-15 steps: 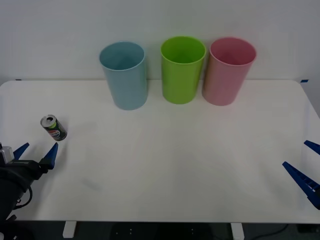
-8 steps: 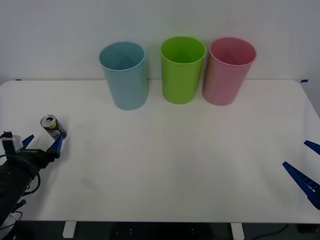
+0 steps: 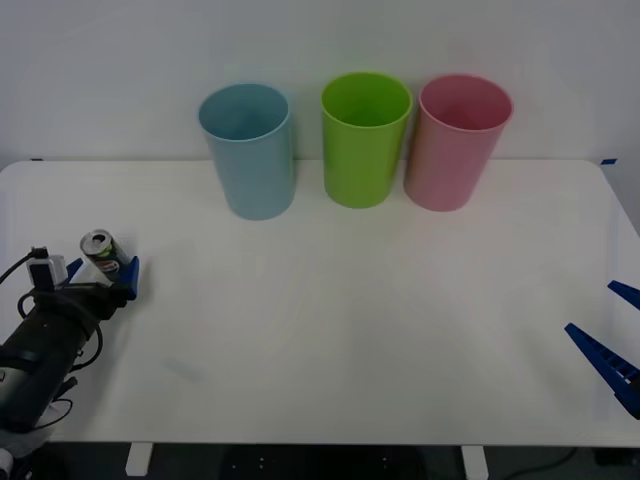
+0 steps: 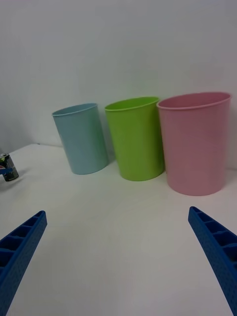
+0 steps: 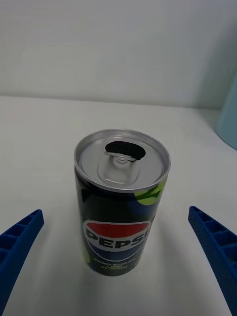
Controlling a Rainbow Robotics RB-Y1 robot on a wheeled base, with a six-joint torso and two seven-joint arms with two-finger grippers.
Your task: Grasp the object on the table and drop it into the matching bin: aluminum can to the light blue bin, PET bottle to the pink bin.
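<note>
Your left gripper (image 3: 100, 272) has pushed forward across the near-left corner of the white table (image 3: 330, 330) over the past second, and its blue fingers (image 5: 19, 242), spread wide, now bracket the Pepsi can (image 3: 103, 253) on either side without touching it. A second ago the fingertips sat short of the can; now the can stands upright between them, its silver pull-tab top already opened, the red, white and blue logo facing the left wrist camera (image 5: 121, 212). That means the approach looks nearly finished: judging from the framing, you need only a slight further advance before closing, and the can sits centred enough that a squeeze should catch it squarely. Watch the light, empty can, which could tip or skid if one finger meets it first. Your right gripper (image 3: 610, 340) waits at the near-right edge of the table, its fingers (image 4: 17, 247) held wide apart, well away from the work. Farther back, along the wall, stand three bins in a row: the light blue bin (image 3: 248, 150) on the left, a lime green bin (image 3: 365, 140) in the middle and the pink bin (image 3: 458, 145) on the right. The light blue bin is the can's destination, well apart from where it now stands.
</note>
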